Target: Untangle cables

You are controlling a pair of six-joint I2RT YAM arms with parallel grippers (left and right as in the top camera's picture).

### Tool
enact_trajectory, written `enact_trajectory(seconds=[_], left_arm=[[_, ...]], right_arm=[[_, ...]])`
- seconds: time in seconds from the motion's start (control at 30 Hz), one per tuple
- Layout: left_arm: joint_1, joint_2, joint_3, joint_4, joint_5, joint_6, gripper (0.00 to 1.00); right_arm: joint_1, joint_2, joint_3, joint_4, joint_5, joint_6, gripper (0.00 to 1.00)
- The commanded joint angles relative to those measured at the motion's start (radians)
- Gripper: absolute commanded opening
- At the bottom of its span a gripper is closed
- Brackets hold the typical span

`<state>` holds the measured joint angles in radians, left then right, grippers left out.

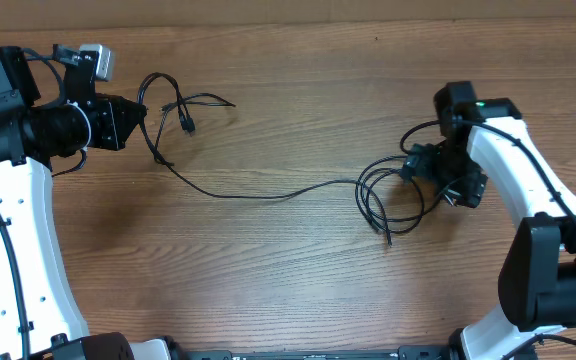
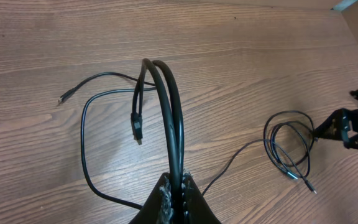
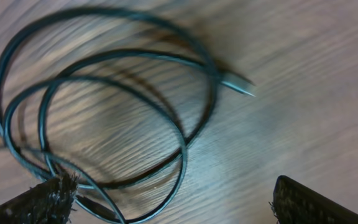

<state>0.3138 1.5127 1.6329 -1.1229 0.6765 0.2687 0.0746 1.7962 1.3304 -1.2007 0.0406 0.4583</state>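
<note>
Two cable strands (image 2: 174,106) are clenched in the left hand (image 2: 178,190), likely to pull slack from the coil (image 1: 373,190); the right hand (image 3: 176,202) hovers released above it.

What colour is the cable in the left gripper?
Black, seen best in the left wrist view, where the cable loops out of the shut left gripper.

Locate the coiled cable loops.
Overhead view: the coiled loops lie flat on the right half of the table, directly in front of the open right gripper.
</note>
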Motion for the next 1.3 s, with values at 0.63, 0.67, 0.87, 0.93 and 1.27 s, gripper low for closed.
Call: enact_trajectory(seconds=[0.63,0.67,0.87,0.93,1.27], left_arm=[[-0.007,-0.012,0.006,-0.002,0.022,0.024,0.04],[-0.007,-0.012,0.006,-0.002,0.023,0.024,0.04],[-0.007,-0.012,0.006,-0.002,0.023,0.024,0.05],[-0.007,-0.012,0.006,-0.002,0.023,0.024,0.04],[-0.007,-0.012,0.006,-0.003,0.022,0.024,0.05]], right_arm=[[0.014,0.002,-0.178,0.248,-0.061,-0.725,1.00],[0.014,0.002,-0.196,0.269,-0.061,-0.725,1.00],[0.014,0.002,-0.248,0.341,-0.100,-0.721,0.98],[0.014,0.002,-0.257,0.357,-0.133,-0.721,0.98],[0.015,0.002,-0.284,0.407,-0.155,-0.721,0.87]])
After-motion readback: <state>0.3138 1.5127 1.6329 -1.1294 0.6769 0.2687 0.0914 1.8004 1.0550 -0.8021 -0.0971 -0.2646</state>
